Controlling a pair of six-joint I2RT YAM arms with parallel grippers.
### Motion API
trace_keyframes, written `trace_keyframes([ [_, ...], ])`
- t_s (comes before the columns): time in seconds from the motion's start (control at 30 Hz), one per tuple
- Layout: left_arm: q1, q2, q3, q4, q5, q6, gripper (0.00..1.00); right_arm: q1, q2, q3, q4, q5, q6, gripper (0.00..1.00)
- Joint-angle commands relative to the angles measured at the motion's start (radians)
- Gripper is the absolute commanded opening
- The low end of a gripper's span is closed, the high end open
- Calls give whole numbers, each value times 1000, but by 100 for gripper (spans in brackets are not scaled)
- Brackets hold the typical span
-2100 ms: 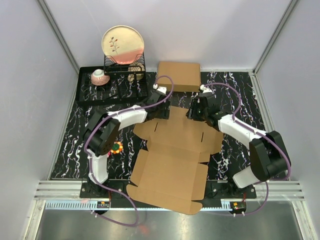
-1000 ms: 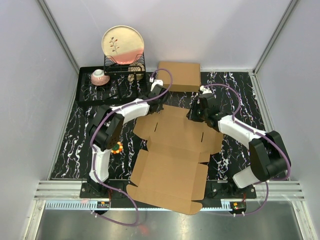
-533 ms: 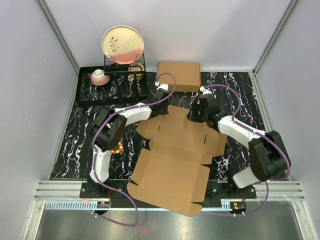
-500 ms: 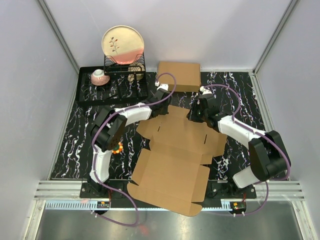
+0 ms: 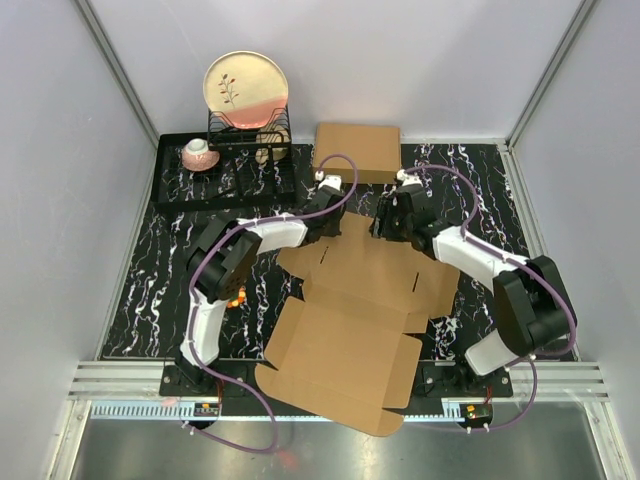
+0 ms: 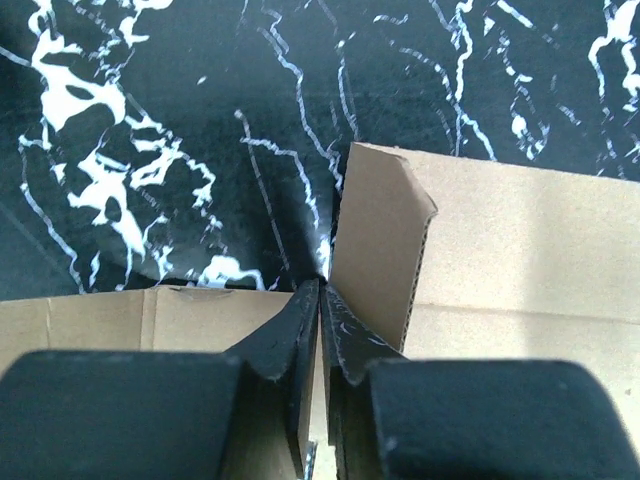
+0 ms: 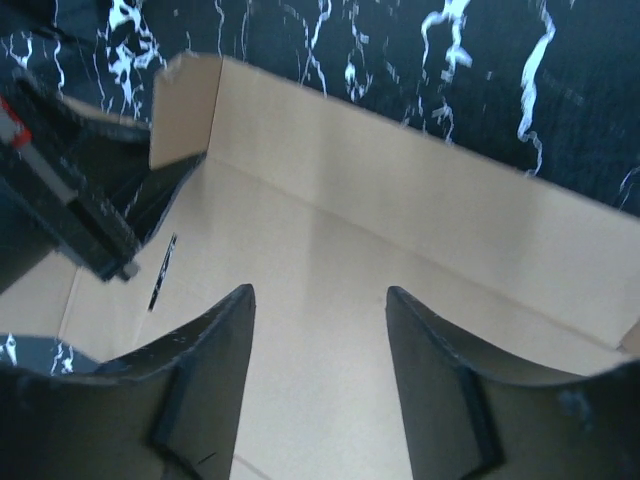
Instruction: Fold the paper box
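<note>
Showing only in wrist views: left end effector [image 6: 320,296] narrow, right end effector [image 7: 320,300] wide.

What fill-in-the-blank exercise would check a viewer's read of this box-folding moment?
The cardboard sheet lies spread on a white-veined table whose main colour is ___.
The left fingers are ___, their tips beside a small raised flap.
The right fingers stand ___ above the cardboard, with nothing between them.
A plate stands upright in the wire ___.
Missing words: black; shut; open; rack.
</note>
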Motion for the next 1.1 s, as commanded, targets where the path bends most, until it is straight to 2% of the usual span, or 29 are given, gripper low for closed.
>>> trace_keyframes([
  [0.0, -4, -102, -57, 17, -41, -7, 13, 2, 42, 121, 50, 86, -90, 65],
  [0.13, 1, -162, -113, 23, -58, -23, 16, -32, 91, 182, 98, 29, -198, 69],
  [0.33, 8, -244, -188, 61, -84, -43, 17, -107, 173, 312, 81, -208, -259, 69],
  [0.47, 28, -264, -193, 67, -101, -68, 24, -142, 244, 360, 58, -314, -305, 68],
  [0.57, 61, -253, -172, 62, -52, -89, 29, -147, 287, 408, 27, -344, -317, 68],
  [0.7, 90, -287, -213, 125, 22, -99, 56, -147, 283, 406, 41, -352, -287, 68],
  [0.73, 96, -296, -221, 153, 43, -94, 58, -145, 279, 400, 50, -354, -279, 68],
  [0.83, 107, -323, -239, 208, 81, -74, 61, -145, 264, 391, 64, -341, -275, 68],
  [1.07, 108, -281, -187, 253, 199, -40, 58, -145, 230, 382, 56, -338, -271, 68],
])
